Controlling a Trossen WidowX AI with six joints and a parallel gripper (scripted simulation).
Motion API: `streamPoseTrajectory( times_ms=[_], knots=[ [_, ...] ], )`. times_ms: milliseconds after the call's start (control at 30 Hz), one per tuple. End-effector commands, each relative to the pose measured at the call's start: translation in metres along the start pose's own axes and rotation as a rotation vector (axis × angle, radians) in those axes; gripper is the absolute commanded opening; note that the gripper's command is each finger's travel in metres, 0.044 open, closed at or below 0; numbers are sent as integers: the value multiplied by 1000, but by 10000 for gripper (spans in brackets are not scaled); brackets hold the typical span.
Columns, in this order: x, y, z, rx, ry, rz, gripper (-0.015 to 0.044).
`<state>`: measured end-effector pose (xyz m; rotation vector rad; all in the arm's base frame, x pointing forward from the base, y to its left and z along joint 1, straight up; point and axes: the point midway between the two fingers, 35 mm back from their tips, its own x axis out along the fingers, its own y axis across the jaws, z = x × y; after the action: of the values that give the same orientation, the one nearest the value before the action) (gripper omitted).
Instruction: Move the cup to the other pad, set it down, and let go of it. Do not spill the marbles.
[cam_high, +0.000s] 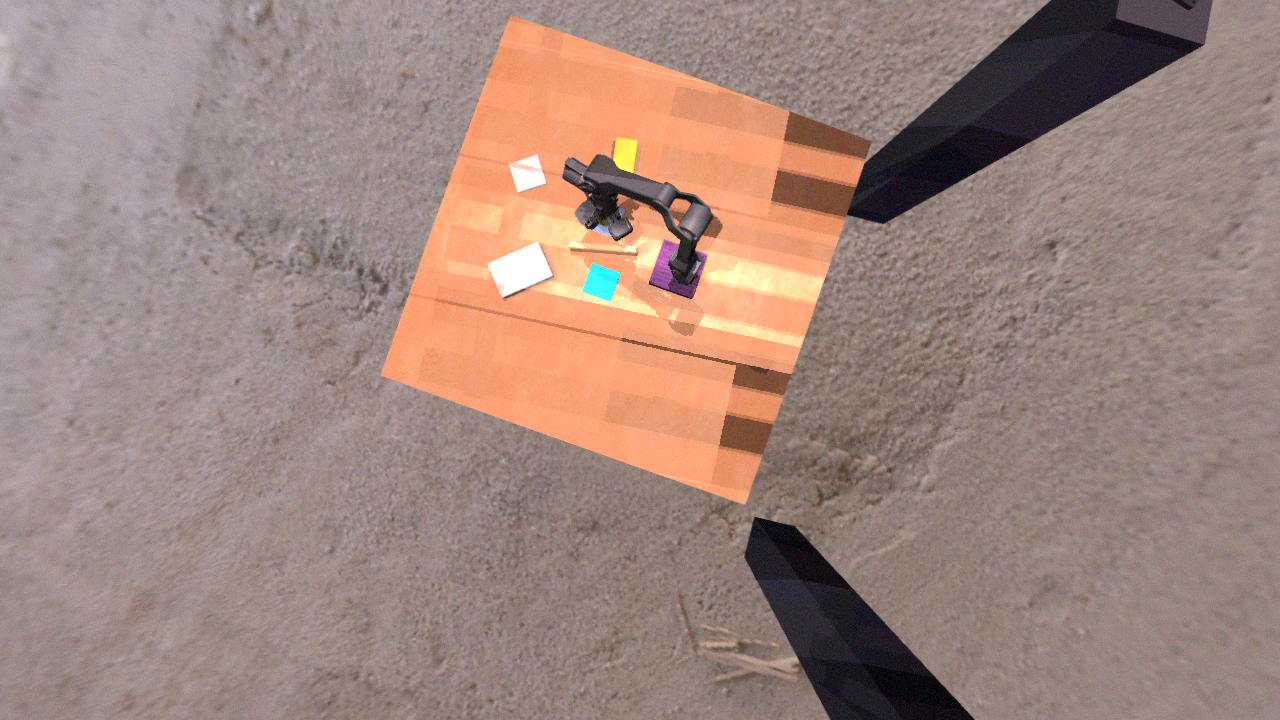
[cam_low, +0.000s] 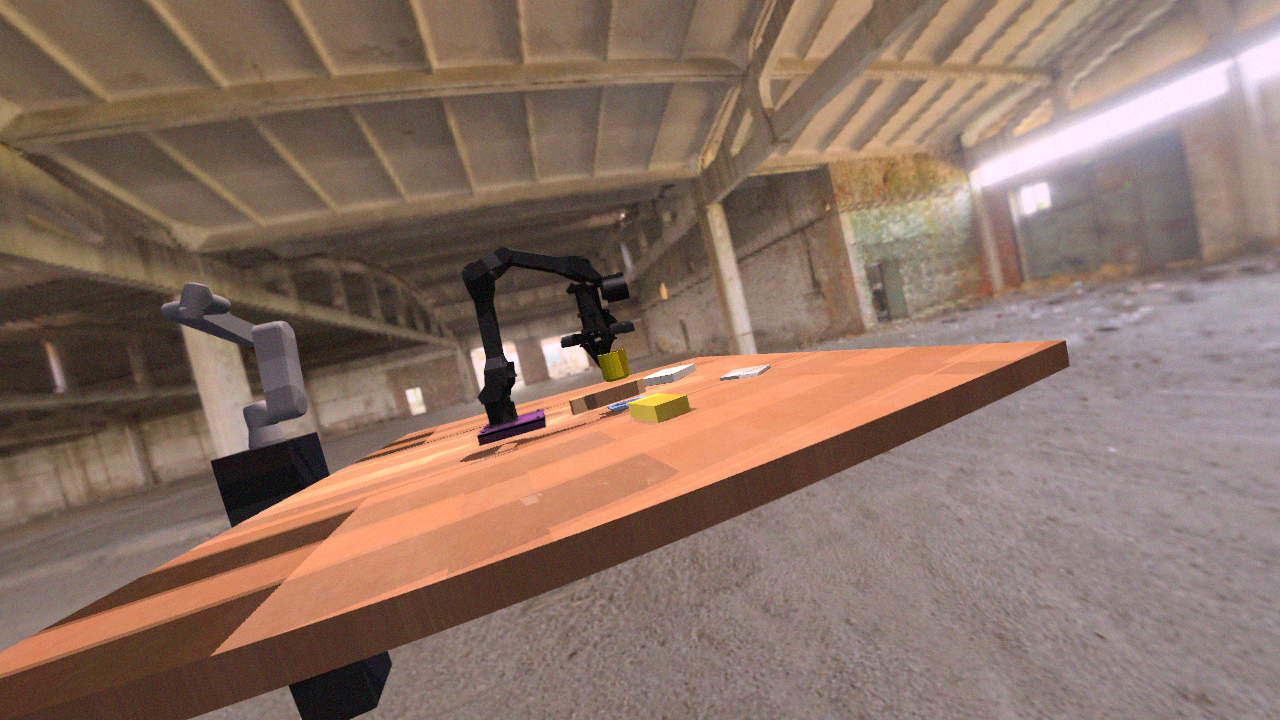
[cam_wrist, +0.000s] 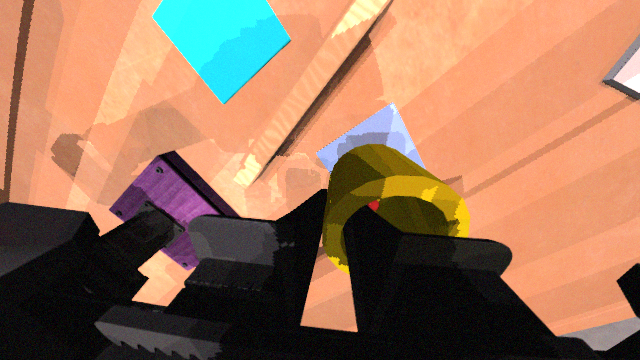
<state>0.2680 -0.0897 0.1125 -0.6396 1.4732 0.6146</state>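
Orange wooden boards make up the table (cam_high: 572, 385), a square slab tilted in the top view, with rough grey ground on every side past its edges. Most of what stands on it is gathered in the upper half; the half toward 6 o'clock shows only bare boards, and the corner near 3 o'clock carries dark brown patches. At the right-hand edge of the group, the arm rises from a purple base plate (cam_high: 677, 268) and reaches toward 10 o'clock. Its gripper (cam_wrist: 330, 220) is closed on the wall of the yellow cup (cam_wrist: 395, 200), one finger (cam_wrist: 300, 230) outside the wall and the other inside the mouth, so the cup sits right at the fingertips. A small spot of red shows inside the cup, at the inner finger's tip. In the exterior view the cup (cam_low: 613, 364) hangs in the air above the table, roughly upright. Directly under it in the wrist view lies the pale blue pad (cam_wrist: 372, 134). The cyan pad (cam_high: 600, 282) lies at about 6 o'clock from the gripper in the top view, on the far side of a thin wooden bar (cam_high: 603, 249) that lies between the two pads. A yellow block (cam_high: 624, 154) sits near 1 o'clock of the gripper, a small white sheet (cam_high: 527, 172) at 10 o'clock, and a larger white sheet (cam_high: 519, 268) at 8 o'clock.
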Motion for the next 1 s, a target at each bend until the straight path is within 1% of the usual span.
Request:
streamPoseTrajectory(
  times_ms=[0,967],
  knots=[
    [0,9,7,2,-6,-1,0],
    [-2,54,45,1,-10,2,0]
  ],
)
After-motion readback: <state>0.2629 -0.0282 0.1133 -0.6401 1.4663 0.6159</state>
